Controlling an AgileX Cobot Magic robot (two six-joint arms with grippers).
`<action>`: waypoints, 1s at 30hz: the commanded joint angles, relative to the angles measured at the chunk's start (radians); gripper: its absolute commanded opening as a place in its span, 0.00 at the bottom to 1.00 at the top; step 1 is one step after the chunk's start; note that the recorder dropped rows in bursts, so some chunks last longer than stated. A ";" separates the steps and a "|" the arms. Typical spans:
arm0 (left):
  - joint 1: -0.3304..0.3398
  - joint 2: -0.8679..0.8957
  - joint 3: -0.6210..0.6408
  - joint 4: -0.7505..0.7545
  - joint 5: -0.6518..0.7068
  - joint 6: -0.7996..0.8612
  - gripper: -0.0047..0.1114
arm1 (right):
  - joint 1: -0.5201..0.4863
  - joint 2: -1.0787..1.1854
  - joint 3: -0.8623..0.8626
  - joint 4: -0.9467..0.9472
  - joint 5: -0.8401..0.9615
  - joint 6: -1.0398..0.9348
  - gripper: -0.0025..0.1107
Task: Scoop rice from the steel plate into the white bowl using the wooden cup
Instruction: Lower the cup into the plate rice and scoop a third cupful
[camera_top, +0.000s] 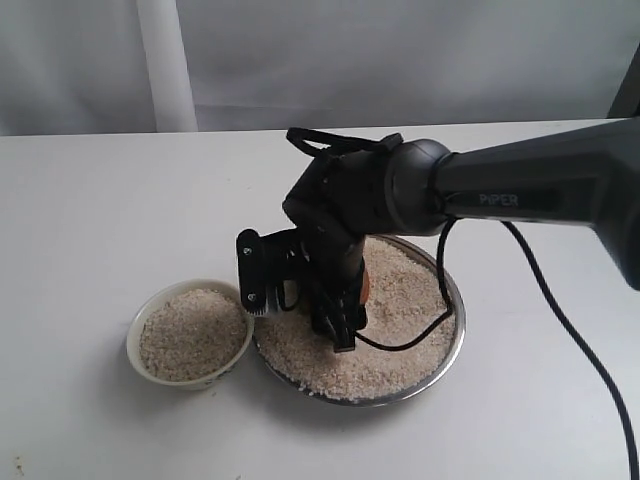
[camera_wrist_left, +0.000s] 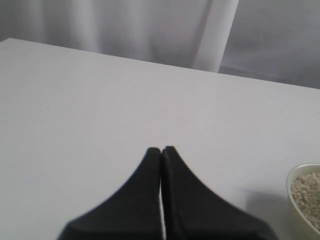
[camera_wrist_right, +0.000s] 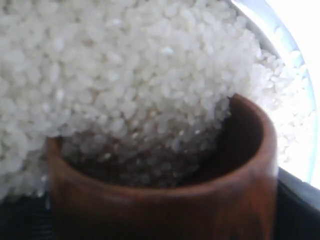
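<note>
The steel plate (camera_top: 456, 340) holds a wide bed of rice (camera_top: 405, 290). My right gripper (camera_top: 300, 305) reaches down into the plate's left half, shut on the wooden cup (camera_top: 364, 283), of which only a reddish sliver shows in the exterior view. In the right wrist view the wooden cup (camera_wrist_right: 165, 210) is tipped into the rice (camera_wrist_right: 125, 65), and grains spill into its dark inside. The white bowl (camera_top: 136, 340) stands just left of the plate, filled with rice (camera_top: 190, 335). My left gripper (camera_wrist_left: 161, 150) is shut on nothing, over bare table, apart from the bowl (camera_wrist_left: 291, 184).
A black cable (camera_top: 560, 320) trails from the right arm (camera_top: 520, 195) across the table, and a loop of it lies over the rice. White curtains (camera_top: 300, 60) hang behind the table's far edge. The table (camera_top: 90, 220) is plain white.
</note>
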 joint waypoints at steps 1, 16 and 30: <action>0.000 -0.002 -0.004 -0.005 -0.006 -0.002 0.04 | -0.032 -0.019 0.000 0.074 -0.016 -0.007 0.02; 0.000 -0.002 -0.004 -0.005 -0.006 -0.002 0.04 | -0.126 -0.020 0.000 0.402 -0.062 -0.158 0.02; 0.000 -0.002 -0.004 -0.005 -0.006 -0.002 0.04 | -0.139 -0.034 0.000 0.559 -0.085 -0.248 0.02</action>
